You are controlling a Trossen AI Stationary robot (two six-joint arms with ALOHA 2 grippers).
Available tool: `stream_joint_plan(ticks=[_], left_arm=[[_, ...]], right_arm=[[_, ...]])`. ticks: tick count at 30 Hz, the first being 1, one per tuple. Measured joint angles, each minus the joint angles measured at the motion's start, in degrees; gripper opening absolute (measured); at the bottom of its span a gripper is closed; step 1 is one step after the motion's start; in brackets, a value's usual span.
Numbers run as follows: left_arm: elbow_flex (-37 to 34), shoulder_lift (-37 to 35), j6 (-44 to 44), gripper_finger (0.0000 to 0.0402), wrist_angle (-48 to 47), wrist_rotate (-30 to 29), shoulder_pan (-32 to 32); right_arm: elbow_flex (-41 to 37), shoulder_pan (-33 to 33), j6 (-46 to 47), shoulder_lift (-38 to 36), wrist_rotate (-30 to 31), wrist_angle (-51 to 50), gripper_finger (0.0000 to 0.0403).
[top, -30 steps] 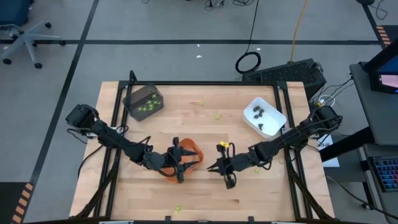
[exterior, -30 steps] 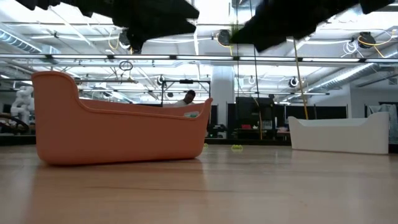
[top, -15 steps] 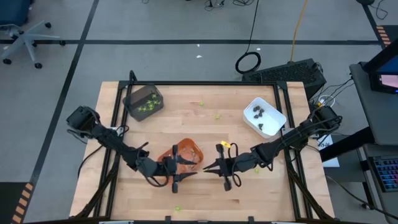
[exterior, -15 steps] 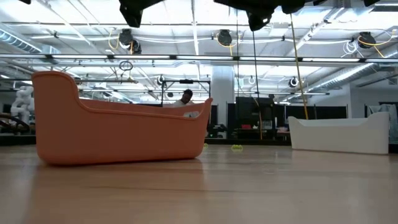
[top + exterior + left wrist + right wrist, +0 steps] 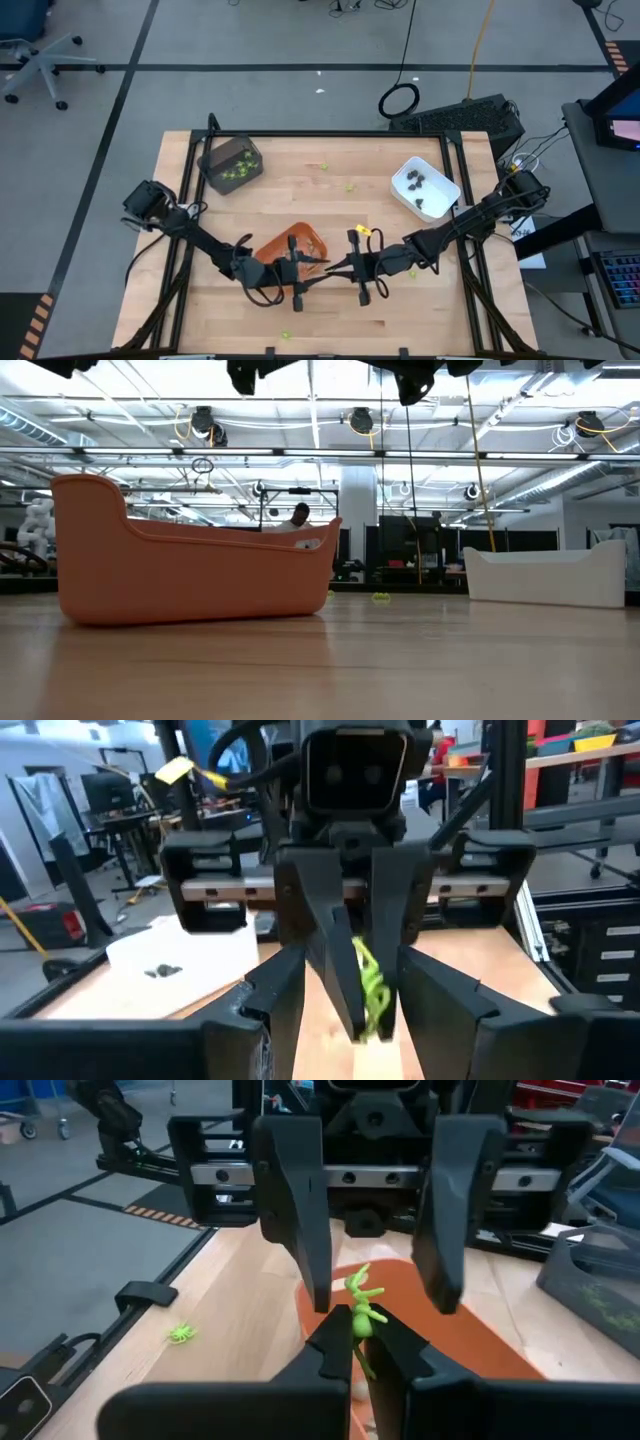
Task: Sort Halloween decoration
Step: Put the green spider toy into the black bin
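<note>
A lime-green decoration piece (image 5: pixel 362 1302), leggy like a small bug, is in my right gripper (image 5: pixel 358 1332), which is shut on it above the table beside the orange tray (image 5: pixel 296 243). My left gripper (image 5: pixel 382 1302) faces it head on, open. Its two fingers (image 5: pixel 300 1210) stand on either side of the green piece and of the right fingertips without touching. In the high view the two grippers meet tip to tip near the table's middle front: left (image 5: pixel 316 267), right (image 5: pixel 336 266). More green pieces lie in the dark grey tray (image 5: pixel 230 163). My right gripper pinches the green piece's lower body (image 5: pixel 360 1320) between its two fingertips. The fingers lie about level and point toward the table's left. The piece sticks out past the tips (image 5: pixel 368 988), lifted clear of the table.
The white tray (image 5: pixel 424 188) at the back right holds dark pieces. Loose green pieces lie on the wood at the far middle (image 5: pixel 323 167) (image 5: pixel 350 186) and near the front edge (image 5: pixel 286 335). The orange tray (image 5: pixel 190 560) stands just left of the grippers.
My left gripper has moved off the orange tray toward the table's near edge and toward my right gripper, rolling as it went and staying open. My right gripper has tipped its fingers up a little, still shut on the green piece.
</note>
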Motion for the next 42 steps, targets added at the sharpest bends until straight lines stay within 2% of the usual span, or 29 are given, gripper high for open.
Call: stream_joint_plan(ticks=[6,10,18,23,26,32,35,38,42], left_arm=[[0.48,0.36,2.21,0.015,-0.1,-0.48,-0.12],[0.48,0.36,2.29,0.0114,-0.87,-0.72,-0.11],[0.48,0.36,1.95,0.0014,-2.26,-0.24,-0.13],[0.48,0.36,2.16,0.0005,-2.63,-0.17,0.04],[0.48,0.36,1.78,0.0002,-3.3,-0.11,0.17],[0.48,-0.12,-0.42,0.0001,-2.07,-0.16,0.2],[0.46,-1.26,-3.28,0.0001,-1.21,-0.2,0.53],[0.46,-2.99,-6.92,0.0001,-0.95,-0.28,1.02],[0.44,-5.02,-12.62,0.0001,-1.15,-0.34,1.82]], right_arm=[[0.02,-0.13,-0.02,0.0,0.11,0.28,0.0],[0.02,-0.31,-0.02,0.0,0.11,0.39,0.0],[0.0,-0.33,0.02,0.07,0.04,0.17,0.0],[0.0,-0.33,1.05,0.09,-0.14,0.17,0.0004],[0.0,-0.15,2.38,0.08,-0.26,-1.11,0.0038],[0.02,0.09,2.54,-0.04,-0.15,-4.54,0.0163],[0.02,0.09,0.78,-0.04,-0.09,-5.57,0.0213],[0.02,0.04,-1.81,-0.05,0.13,-5.64,0.0244],[0.02,0.07,-6.34,-0.07,1.66,-5.86,0.0256]])
